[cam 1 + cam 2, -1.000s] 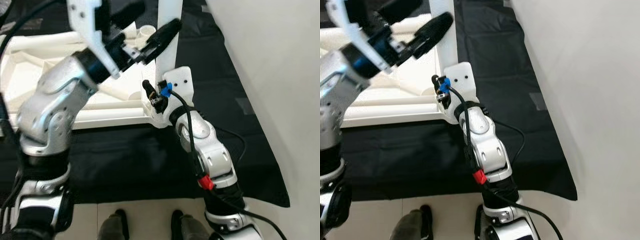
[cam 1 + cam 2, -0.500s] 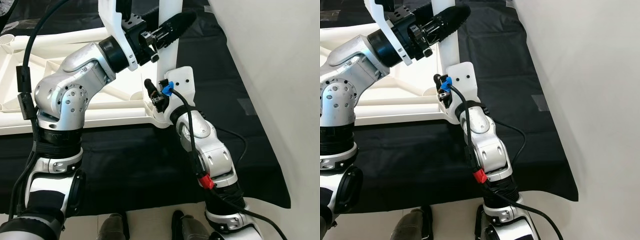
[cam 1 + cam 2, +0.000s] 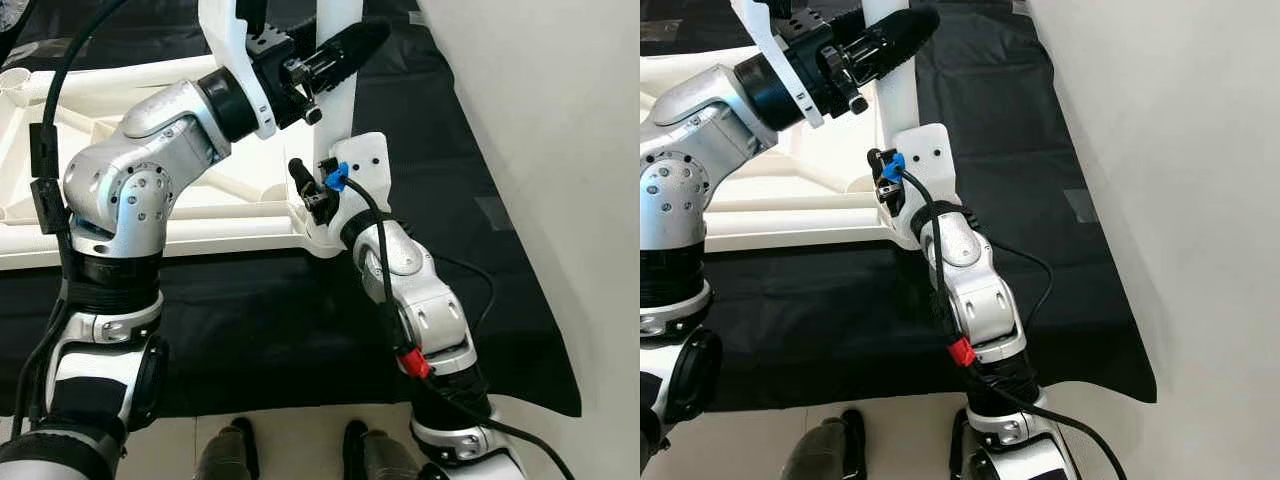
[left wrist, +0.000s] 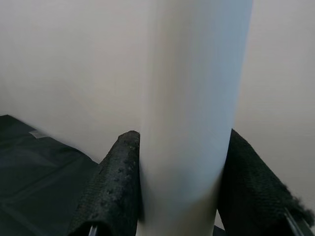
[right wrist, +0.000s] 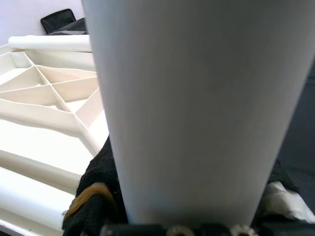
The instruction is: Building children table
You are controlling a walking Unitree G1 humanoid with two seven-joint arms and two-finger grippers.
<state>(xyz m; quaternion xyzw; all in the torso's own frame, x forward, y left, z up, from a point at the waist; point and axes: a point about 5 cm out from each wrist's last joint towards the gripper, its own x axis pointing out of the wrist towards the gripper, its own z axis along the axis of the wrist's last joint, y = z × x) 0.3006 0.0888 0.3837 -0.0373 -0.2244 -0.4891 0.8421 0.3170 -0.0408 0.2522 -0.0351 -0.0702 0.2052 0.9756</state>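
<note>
Standing upright at the upturned tabletop's (image 3: 150,215) corner, the white table leg (image 3: 895,95) is clamped high by the left gripper (image 3: 340,55) and low by the right gripper (image 5: 189,211), probably steadying it for seating.

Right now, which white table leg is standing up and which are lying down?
The leg at the tabletop's near corner stands upright, gripped by both end effectors. Other legs lie flat along the near and far edges.

Pale floor (image 3: 300,440) under a black sheet (image 3: 250,320); lying flat on the sheet, an upturned white tabletop (image 3: 200,220) with ribbed underside, one corner beside the wall (image 3: 560,150).
</note>
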